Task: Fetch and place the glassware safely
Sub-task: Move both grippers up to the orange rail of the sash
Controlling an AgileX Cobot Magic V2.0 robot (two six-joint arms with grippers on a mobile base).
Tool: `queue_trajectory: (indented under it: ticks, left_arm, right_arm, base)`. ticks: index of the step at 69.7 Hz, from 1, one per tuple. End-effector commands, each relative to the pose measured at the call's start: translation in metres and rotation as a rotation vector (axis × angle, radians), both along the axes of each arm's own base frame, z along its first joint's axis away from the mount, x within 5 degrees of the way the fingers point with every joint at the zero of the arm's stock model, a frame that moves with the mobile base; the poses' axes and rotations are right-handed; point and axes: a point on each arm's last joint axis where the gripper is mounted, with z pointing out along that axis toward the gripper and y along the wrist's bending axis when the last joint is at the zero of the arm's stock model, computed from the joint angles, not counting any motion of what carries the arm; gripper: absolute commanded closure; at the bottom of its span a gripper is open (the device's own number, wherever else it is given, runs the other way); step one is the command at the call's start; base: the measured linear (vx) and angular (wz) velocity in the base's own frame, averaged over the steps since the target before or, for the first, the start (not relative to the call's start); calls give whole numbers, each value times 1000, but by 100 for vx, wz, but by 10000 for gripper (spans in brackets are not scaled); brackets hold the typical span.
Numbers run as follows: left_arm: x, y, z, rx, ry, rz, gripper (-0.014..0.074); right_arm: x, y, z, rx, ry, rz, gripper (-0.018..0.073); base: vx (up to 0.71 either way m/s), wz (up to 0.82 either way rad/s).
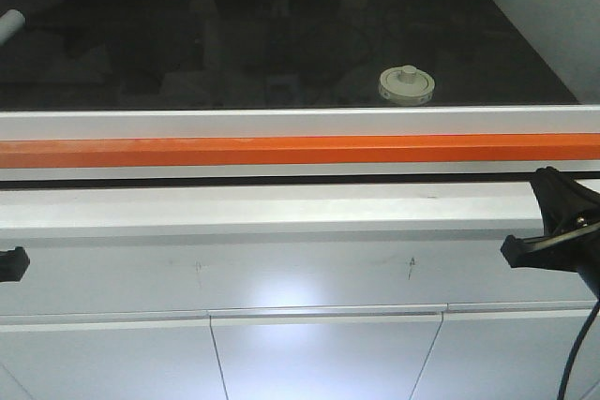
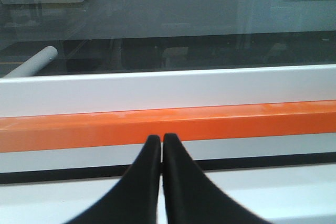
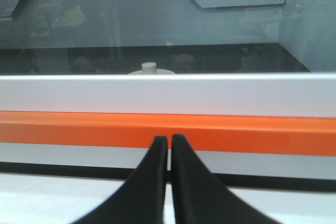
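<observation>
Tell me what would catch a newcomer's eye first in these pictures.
The bright orange strip running the full width of the white frame stands out first. Behind it, a small jar with a cream-white knobbed lid sits on the dark surface, right of centre. The black left hand and right hand are both shut, low in front of the strip.

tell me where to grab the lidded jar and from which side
Likely from above with the right hand, closing across the wide lid rim of the jar. It stands upright behind the orange rail, which blocks a front approach; the knob alone might lift only the lid.
</observation>
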Motion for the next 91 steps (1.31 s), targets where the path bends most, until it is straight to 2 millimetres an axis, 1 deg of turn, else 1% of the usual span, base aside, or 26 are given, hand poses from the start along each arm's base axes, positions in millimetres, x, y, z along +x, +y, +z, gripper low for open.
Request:
queue_trajectory:
  ticks: [1,8,17,32,53,63,82,91]
  left_arm:
    - [8,-1,11,-16,-114,-9,603]
    - [16,-2,3,-18,-83,-9,603]
    - [23,-2,-6,-18,-69,-10,603]
    - [34,-2,-18,-19,-59,-11,603]
    - [43,-2,-30,-21,-51,-13,603]
    - [48,-2,-35,-21,-32,-12,603]
    - [56,-3,-34,-19,-36,-13,603]
    - [57,-3,-39,-19,-20,-13,603]
  right_arm:
    - [10,0,8,20,-115,-1,560]
    - [17,0,-5,-13,-88,3,560]
    - [24,1,-17,-2,-74,9,560]
    - [33,-1,-29,-1,-57,-6,560]
    - [56,-1,-26,-33,-68,-9,560]
    - [65,-1,-29,-37,-53,-10,560]
    - [72,-1,-38,-39,-16,-11,560]
    - [74,-3,-43,-31,-2,-34,560]
  base:
    - [0,0]
    - [0,0]
    - [0,0]
    - [0,0]
    - [0,0]
    - [0,0]
    - [0,0]
    - [0,0]
